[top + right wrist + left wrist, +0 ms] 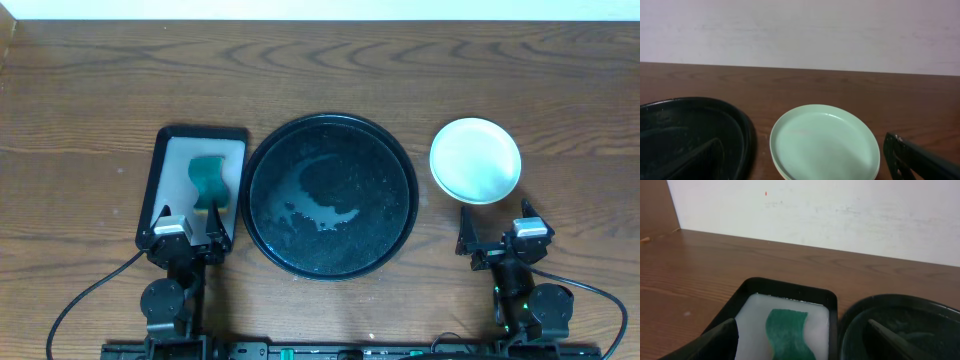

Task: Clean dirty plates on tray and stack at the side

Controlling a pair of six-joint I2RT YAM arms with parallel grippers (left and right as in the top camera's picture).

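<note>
The large round black tray [331, 195] sits at the table's middle with wet streaks and no plates on it; its rim also shows in the left wrist view [900, 315] and the right wrist view [695, 120]. A stack of plates [475, 160] with a pale mint-blue one on top stands on the table to the right of the tray; it also shows in the right wrist view [825, 142]. The yellow plate is hidden. My left gripper [188, 232] is open and empty at the sponge tray's near end. My right gripper [497, 238] is open and empty, just in front of the stack.
A smaller rectangular black tray [160, 165] with white liquid and a green sponge [209, 180] lies left of the round tray; it also shows in the left wrist view [790, 287] with the sponge [788, 332]. A white wall stands behind the wooden table.
</note>
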